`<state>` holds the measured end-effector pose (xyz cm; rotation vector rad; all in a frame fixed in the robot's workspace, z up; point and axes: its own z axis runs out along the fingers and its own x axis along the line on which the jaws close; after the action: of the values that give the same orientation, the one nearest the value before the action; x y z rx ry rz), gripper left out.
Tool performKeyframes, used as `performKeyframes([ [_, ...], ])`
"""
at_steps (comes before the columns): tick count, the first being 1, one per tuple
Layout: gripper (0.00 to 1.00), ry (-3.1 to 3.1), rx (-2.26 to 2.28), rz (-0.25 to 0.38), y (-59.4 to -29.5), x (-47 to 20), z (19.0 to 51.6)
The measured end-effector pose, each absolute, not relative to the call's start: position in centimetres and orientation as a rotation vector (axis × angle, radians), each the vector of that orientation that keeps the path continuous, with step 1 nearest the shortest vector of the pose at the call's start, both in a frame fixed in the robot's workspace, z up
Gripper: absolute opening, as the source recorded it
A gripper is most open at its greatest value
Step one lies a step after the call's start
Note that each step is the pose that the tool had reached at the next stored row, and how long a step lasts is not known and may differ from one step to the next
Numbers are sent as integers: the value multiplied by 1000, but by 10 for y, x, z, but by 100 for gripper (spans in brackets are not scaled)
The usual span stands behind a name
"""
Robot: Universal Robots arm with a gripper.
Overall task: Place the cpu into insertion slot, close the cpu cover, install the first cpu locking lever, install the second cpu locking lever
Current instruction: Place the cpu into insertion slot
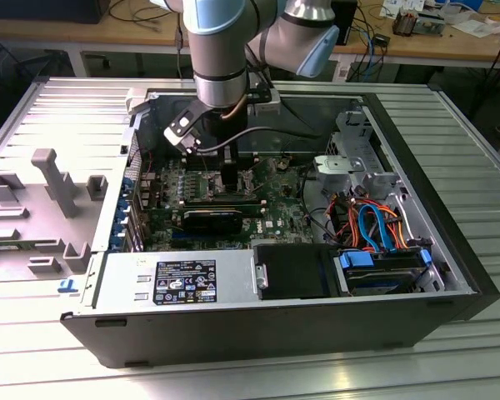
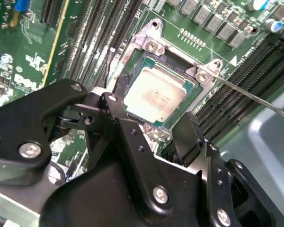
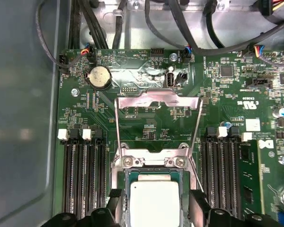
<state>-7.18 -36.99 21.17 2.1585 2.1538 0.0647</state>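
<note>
The cpu (image 3: 155, 201) sits flat in the slot (image 3: 154, 161), its cover (image 3: 157, 99) tipped back to leave access, the gripper (image 2: 155, 108) spread open either side, gripping nothing.

The exterior view looks down at a slant from outside the open computer case (image 1: 233, 321), far enough to hold all of it, with the arm (image 1: 221, 58) entering at upper centre. Both wrist views hang close over the green board (image 3: 151, 123). The first wrist view faces nearly straight down, and the second wrist view slants past the gripper (image 2: 154, 120). Both wrist views share the insertion slot (image 3: 154, 162) and the cpu (image 3: 156, 203).
</note>
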Motion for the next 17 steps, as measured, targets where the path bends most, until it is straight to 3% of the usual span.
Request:
performKeyframes([
  [4,65,2169,2173,35,-370,-69,217],
  [5,58,2171,2175,29,-370,-68,218],
  [6,58,2174,2178,24,-370,-68,218],
  [11,28,2192,2194,-10,-370,-66,222],
  [12,28,2194,2196,-11,-370,-66,222],
  [13,16,2194,2196,-11,-370,-66,222],
  [14,11,2194,2196,-11,-370,-66,222],
  [17,11,2194,2196,-11,-370,-66,222],
])
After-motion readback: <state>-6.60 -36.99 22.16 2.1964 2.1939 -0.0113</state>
